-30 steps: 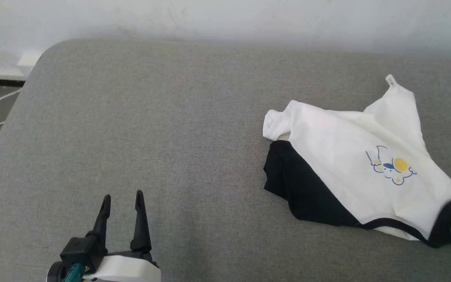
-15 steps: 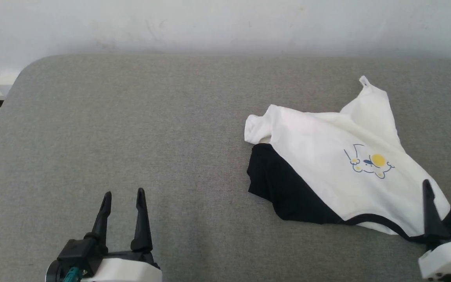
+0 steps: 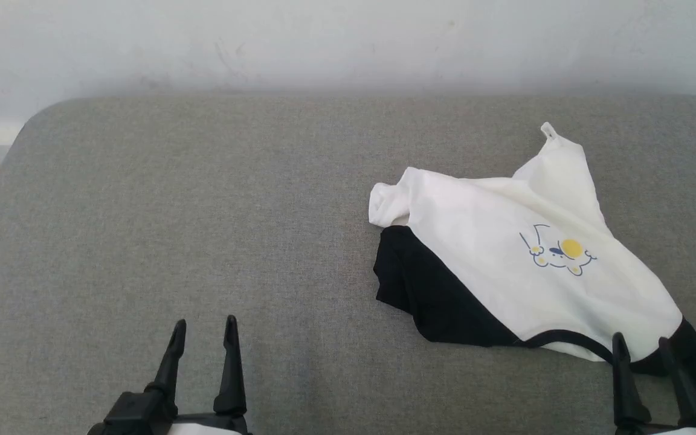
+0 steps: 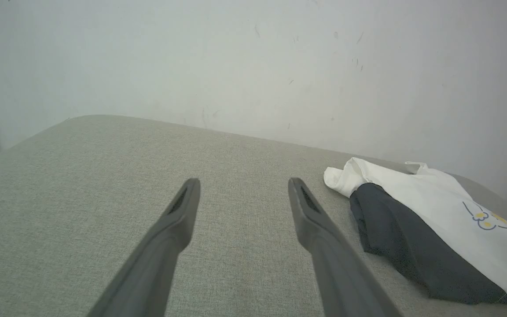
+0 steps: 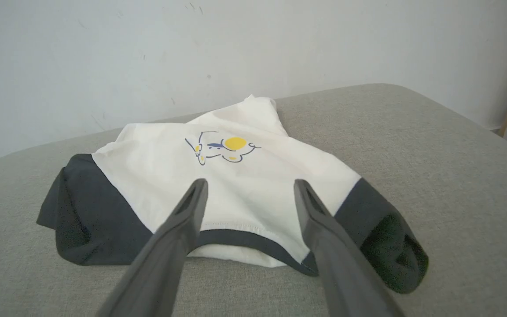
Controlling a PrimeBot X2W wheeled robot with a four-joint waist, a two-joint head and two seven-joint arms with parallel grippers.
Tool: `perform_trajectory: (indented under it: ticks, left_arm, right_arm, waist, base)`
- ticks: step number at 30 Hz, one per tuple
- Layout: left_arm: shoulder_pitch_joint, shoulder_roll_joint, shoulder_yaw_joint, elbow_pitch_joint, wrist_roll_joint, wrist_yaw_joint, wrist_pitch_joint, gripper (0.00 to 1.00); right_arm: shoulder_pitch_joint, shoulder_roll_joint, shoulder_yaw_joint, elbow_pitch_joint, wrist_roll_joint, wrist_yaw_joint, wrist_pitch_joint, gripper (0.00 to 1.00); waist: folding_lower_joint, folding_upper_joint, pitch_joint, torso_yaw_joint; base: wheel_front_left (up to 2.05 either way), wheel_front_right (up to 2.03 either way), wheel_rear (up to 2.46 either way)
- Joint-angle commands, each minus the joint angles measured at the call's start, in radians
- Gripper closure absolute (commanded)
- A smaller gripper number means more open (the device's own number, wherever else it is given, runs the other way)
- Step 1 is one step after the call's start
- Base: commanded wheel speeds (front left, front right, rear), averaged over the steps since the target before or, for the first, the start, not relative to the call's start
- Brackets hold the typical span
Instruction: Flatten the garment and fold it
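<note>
head view | grey surface (image 3: 203, 211) | garment (image 3: 493, 254) on it | white wall (image 3: 348, 42) behind

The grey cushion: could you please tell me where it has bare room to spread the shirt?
Bare: the cushion left of the garment, out to its left edge, ahead of the left gripper; also a strip between garment and wall. Crowded: the near right, with the right gripper by the garment's black-trimmed edge.

White, black-sleeved garment (image 3: 505, 254); grey surface (image 3: 203, 211)

A grey fabric-covered surface (image 3: 203, 211) with rounded corners stands against a scuffed white wall (image 3: 324, 42).
</note>
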Motion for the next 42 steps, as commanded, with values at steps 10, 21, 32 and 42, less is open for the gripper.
perform_trajectory:
  ticks: [10, 21, 32, 42]
  left_arm:
    - [-0.177, 0.018, -0.13, 0.045, 0.095, -0.047, 0.154, 0.0]
    - [-0.52, 0.0, -0.37, 0.196, -0.029, -0.067, 0.602, 0.0]
    - [-0.734, -0.001, -0.566, 0.478, -0.162, 0.076, 0.699, 0.0]
    - [-0.807, -0.001, -0.6, 0.662, -0.219, 0.121, 0.649, 1.0]
  right_arm:
    - [-0.025, 0.002, -0.04, -0.037, -0.02, -0.001, -0.006, 0.0]
    - [-0.063, 0.003, -0.012, 0.004, -0.008, -0.001, -0.006, 0.0]
    - [-0.107, 0.003, 0.003, 0.032, -0.014, -0.001, -0.006, 0.0]
    - [-0.121, 0.003, 0.014, 0.04, 0.0, -0.001, -0.006, 0.0]
  waist:
    - [-0.0001, 0.0, -0.005, 0.022]
    - [-0.0001, 0.0, 0.057, 0.031]
    - [-0.0001, 0.0, 0.107, -0.029]
    - [-0.0001, 0.0, 0.124, -0.099]
  base:
    - [0.0, 0.0, 0.0]
    - [0.0, 0.0, 0.0]
    - [0.0, 0.0, 0.0]
    - [0.0, 0.0, 0.0]
